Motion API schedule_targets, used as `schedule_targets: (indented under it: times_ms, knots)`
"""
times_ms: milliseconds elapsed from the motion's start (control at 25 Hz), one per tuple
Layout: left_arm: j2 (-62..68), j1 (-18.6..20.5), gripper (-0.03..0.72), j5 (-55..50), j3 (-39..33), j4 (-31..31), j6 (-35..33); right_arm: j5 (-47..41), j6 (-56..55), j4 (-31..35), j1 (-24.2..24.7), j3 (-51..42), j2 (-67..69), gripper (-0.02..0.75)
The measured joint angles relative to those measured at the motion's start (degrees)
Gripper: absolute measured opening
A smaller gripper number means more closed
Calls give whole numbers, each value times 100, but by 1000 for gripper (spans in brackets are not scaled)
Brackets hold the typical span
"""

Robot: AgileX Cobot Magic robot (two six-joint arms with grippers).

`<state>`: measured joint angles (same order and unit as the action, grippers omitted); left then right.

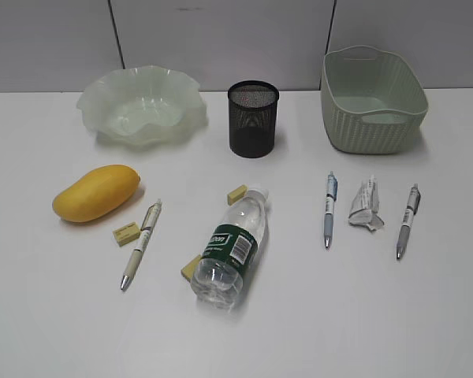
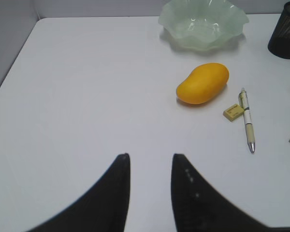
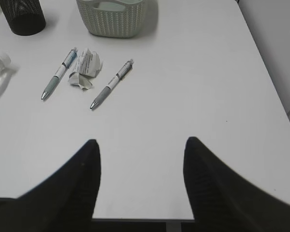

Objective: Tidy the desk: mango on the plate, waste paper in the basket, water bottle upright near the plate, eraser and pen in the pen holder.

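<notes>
Both pincers stood with fingers apart and clamped on nothing when I checked: the left gripper [image 2: 150, 164] hung over bare desk [image 1: 55, 315] toward the near left corner, the right gripper [image 3: 141, 150] over the near edge toward the right corner. I found the plate [image 1: 142, 106] at the far edge, left of centre, the pen holder [image 1: 253, 118] upright at the middle of that edge, and the basket [image 1: 372, 98] toward the far right corner. I noted the mango [image 1: 95, 193] lying left of centre on the desk, well short of the plate, with a small yellow eraser [image 1: 127, 233] and a cream pen [image 1: 141, 244] just beside it. The water bottle [image 1: 230, 248] lay on its side at mid-table, two further erasers [image 1: 236, 194] touching or nearly touching it. The waste paper [image 1: 366, 206] lay in front of the basket, between a blue-grey pen [image 1: 329, 209] and a grey pen [image 1: 407, 220].
</notes>
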<state>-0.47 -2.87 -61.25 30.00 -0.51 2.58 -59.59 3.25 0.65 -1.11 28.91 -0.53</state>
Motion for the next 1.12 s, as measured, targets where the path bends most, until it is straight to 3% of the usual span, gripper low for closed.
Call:
schedule_targets:
  times_ms: [1120]
  knots:
    - [0,0,228,0,0,0,0,0,0,0,0,0,0,442]
